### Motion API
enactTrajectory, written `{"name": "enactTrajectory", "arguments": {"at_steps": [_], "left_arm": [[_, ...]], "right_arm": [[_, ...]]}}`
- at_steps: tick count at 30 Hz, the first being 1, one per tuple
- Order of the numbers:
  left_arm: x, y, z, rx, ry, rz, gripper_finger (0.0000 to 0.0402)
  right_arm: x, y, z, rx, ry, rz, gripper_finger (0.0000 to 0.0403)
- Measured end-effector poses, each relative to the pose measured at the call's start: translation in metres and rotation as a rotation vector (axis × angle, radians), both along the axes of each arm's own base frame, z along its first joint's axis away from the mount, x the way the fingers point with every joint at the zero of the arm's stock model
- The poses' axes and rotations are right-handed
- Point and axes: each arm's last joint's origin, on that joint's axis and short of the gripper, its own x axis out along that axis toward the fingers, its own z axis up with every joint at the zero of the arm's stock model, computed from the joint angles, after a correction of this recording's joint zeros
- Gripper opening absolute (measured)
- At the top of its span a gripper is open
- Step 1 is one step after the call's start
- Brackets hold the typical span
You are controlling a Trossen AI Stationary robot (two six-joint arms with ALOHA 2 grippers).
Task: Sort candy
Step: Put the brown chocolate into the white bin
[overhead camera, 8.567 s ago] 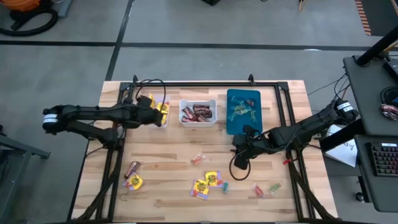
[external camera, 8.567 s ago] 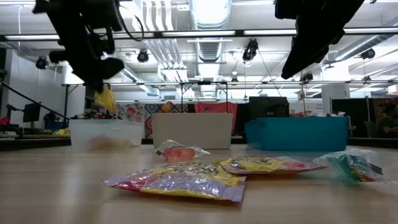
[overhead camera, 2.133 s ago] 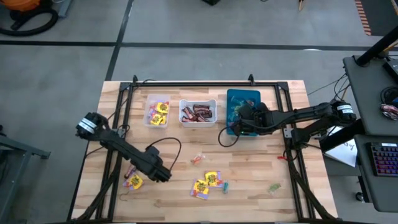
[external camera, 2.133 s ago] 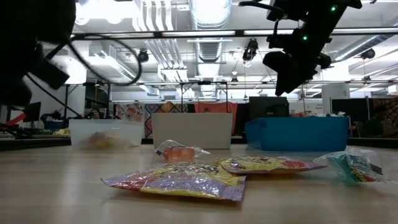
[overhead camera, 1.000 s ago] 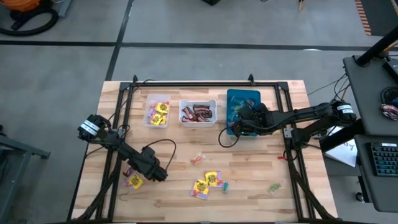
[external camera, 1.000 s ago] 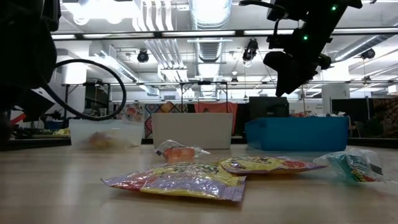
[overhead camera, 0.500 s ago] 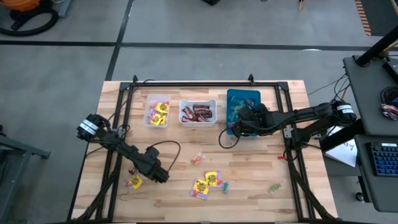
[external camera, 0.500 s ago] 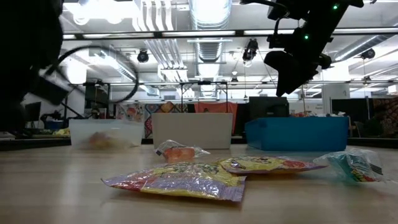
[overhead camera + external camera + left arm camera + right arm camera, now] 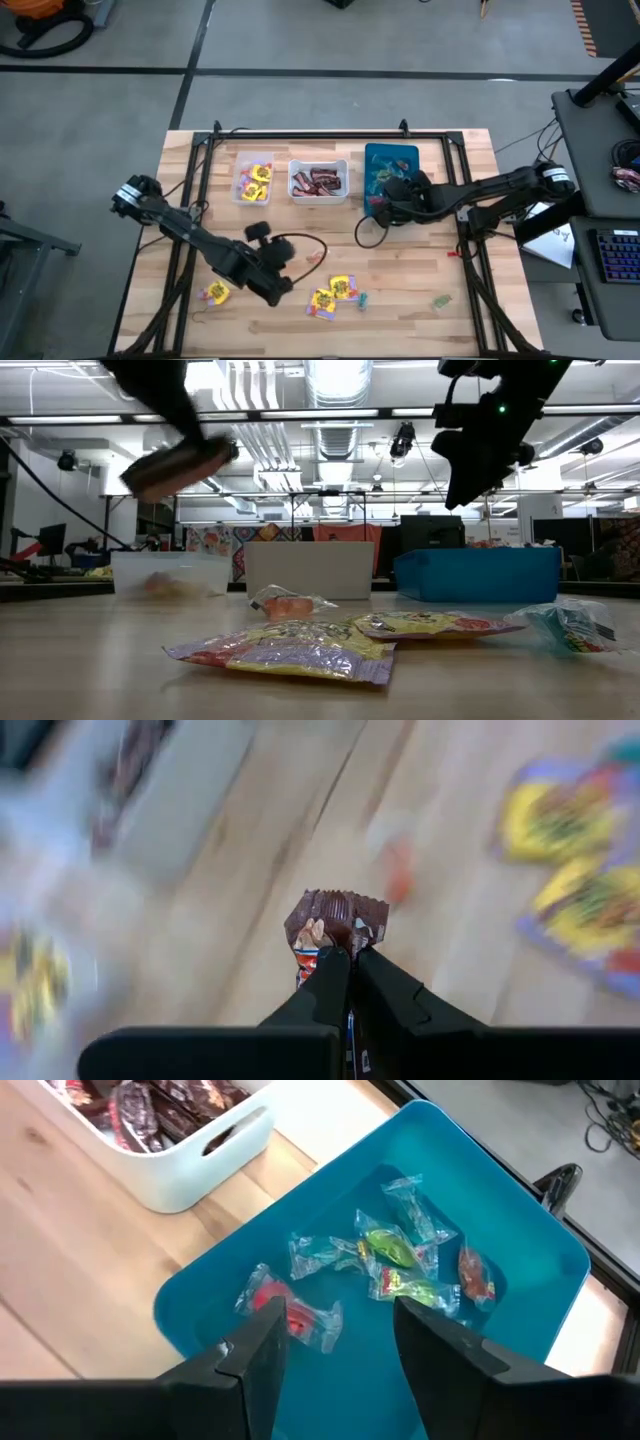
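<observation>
Mid-frame in the high view, the left gripper [image 9: 345, 955], clamped on a brown-red bar [image 9: 335, 920], likely heads next for the white bin [image 9: 318, 181] at upper centre, while the right gripper [image 9: 330, 1335] hangs spread over the blue bin [image 9: 520, 1270].

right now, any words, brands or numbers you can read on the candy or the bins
None can be read.
Brown bar held in the left gripper: print on its wrapper is blurred.
Yellow packets: patterned, lettering too blurred.
Clear-wrapped pieces in the blue bin: no legible print.
</observation>
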Motion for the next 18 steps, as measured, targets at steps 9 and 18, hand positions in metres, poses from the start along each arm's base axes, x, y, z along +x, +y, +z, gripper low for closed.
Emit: {"name": "enactTrajectory", "arguments": {"at_steps": [9,18], "left_arm": [[0.032,0.033,0.042,0.262,-0.125,-0.235,0.0],[0.055,0.134,0.02,0.31,0.05,-0.156,0.0]], "right_arm": [[-0.012,0.013,0.019,0.004,-0.083,0.073,0.0165],[-0.021,0.036,0.031,0.022,-0.153,0.177,0.0162]]}}
